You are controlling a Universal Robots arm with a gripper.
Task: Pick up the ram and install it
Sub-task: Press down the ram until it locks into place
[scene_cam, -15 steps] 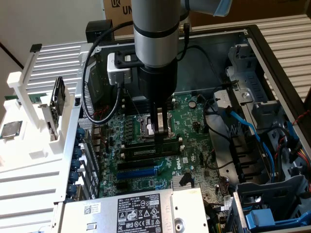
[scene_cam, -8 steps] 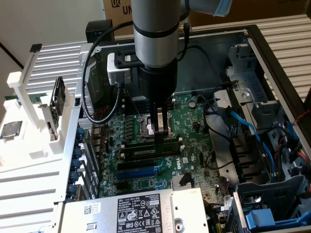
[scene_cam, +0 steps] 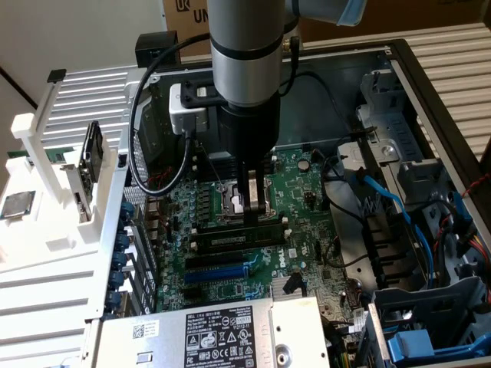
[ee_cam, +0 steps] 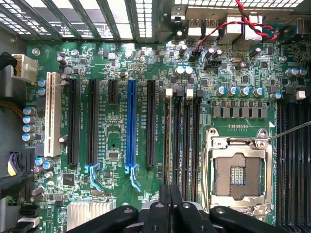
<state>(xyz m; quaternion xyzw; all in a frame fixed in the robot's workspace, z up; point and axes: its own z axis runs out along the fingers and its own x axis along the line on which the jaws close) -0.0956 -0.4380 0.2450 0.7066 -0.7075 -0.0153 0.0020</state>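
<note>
Inside an open computer case (scene_cam: 433,100), the claw (scene_cam: 255,205) is hanging low over the motherboard (scene_cam: 307,192). It is pinched almost shut and gripping nothing visible, probably to act as a blunt pusher. The ram (scene_cam: 234,231) seems to be standing in the slot beside the socket (scene_cam: 227,201), just beneath the claw.

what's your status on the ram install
end effector shut, low over memory slots. ram looks seated in slot beneath, not certain. nothing in the way.
</note>
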